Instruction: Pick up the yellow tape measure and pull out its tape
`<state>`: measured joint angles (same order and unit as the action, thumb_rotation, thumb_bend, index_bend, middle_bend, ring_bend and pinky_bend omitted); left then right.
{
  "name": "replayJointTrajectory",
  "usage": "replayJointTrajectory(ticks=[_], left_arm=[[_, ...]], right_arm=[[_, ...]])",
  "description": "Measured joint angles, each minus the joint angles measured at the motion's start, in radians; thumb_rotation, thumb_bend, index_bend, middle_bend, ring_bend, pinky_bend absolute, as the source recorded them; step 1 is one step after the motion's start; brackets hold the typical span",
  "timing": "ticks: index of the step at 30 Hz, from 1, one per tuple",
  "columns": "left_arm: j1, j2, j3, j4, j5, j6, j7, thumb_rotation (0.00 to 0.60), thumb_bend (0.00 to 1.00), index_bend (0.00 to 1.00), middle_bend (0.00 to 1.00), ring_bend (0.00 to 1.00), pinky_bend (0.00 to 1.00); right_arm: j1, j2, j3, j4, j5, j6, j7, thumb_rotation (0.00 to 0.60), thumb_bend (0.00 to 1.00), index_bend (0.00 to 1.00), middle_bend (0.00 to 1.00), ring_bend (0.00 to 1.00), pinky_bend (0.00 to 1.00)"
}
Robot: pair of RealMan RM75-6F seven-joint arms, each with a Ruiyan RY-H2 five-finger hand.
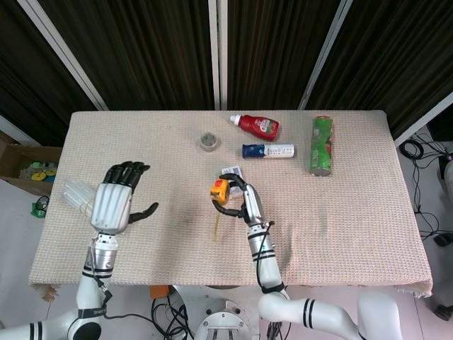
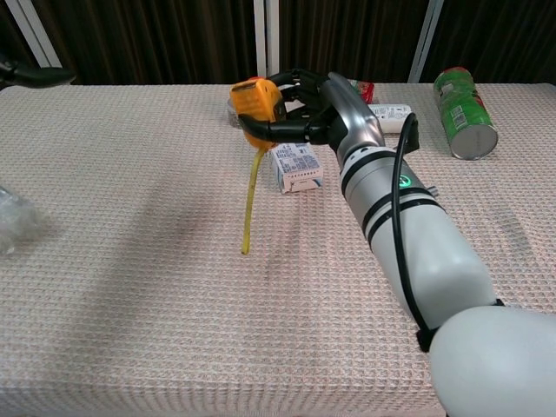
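Yellow tape measure (image 1: 220, 190): being held above the table (image 1: 354, 212) near its middle, clear of the cloth, with its case toward the robot's left side. Its tape (image 2: 249, 204) is hanging out of the case, long axis running nearly straight down, free end pointing at the cloth below; whether the tip is touching the cloth cannot be told.

Right hand (image 1: 244, 202): gripping the tape measure, dark fingers (image 2: 300, 82) wrapping round the case from the right, forearm reaching in from the near edge.

Left hand (image 1: 117, 202): hovering over the table's left part with fingers spread and nothing in them, well apart from the tape measure.

White box (image 2: 294, 167): lying flat just behind and beside the held case.

Blue-and-white bottle (image 1: 268, 151): lying on its side beyond the box.

Red bottle (image 1: 256, 125): lying on its side near the far edge.

Green can (image 1: 322, 144): lying on its side at the far right.

Small round jar (image 1: 208, 142): standing at the far middle.

Clear crumpled plastic item (image 1: 76, 197): lying at the left edge, beside the left hand.
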<state>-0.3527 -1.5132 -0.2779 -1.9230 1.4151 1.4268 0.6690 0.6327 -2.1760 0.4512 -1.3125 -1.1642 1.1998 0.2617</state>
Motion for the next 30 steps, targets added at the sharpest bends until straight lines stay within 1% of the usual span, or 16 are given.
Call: replayJointTrajectory(ticks=[4,8,12,20,24,30], left_arm=[[-0.058,-0.045,-0.039,0.005,-0.033,-0.028,0.023,0.467,0.16,0.33,0.31,0.28,0.35],[-0.127,-0.094,-0.079,0.024,-0.073,-0.059,0.055,0.465,0.17,0.37,0.36,0.31,0.39],[-0.187,-0.147,-0.103,0.064,-0.103,-0.080,0.084,0.466,0.17,0.40,0.39,0.33,0.42],[-0.277,-0.223,-0.112,0.144,-0.143,-0.111,0.108,0.483,0.19,0.44,0.43,0.37,0.45],[-0.303,-0.237,-0.113,0.157,-0.154,-0.115,0.110,0.493,0.24,0.44,0.44,0.39,0.47],[-0.329,-0.245,-0.113,0.172,-0.183,-0.114,0.117,0.508,0.26,0.46,0.45,0.41,0.49]], right_arm=[[0.030,-0.054,0.065,0.053,0.004,-0.004,0.076,0.600,0.28,0.72,0.62,0.53,0.29],[0.057,-0.072,0.098,0.078,0.007,-0.010,0.091,0.600,0.28,0.72,0.62,0.53,0.29],[0.071,-0.075,0.117,0.075,0.016,-0.021,0.100,0.600,0.28,0.72,0.62,0.53,0.29],[0.079,-0.072,0.125,0.066,0.030,-0.024,0.094,0.600,0.29,0.72,0.62,0.53,0.29],[0.081,-0.076,0.124,0.075,0.033,-0.025,0.101,0.600,0.30,0.72,0.62,0.53,0.29],[0.080,-0.075,0.115,0.076,0.029,-0.025,0.111,0.600,0.30,0.72,0.62,0.53,0.29]])
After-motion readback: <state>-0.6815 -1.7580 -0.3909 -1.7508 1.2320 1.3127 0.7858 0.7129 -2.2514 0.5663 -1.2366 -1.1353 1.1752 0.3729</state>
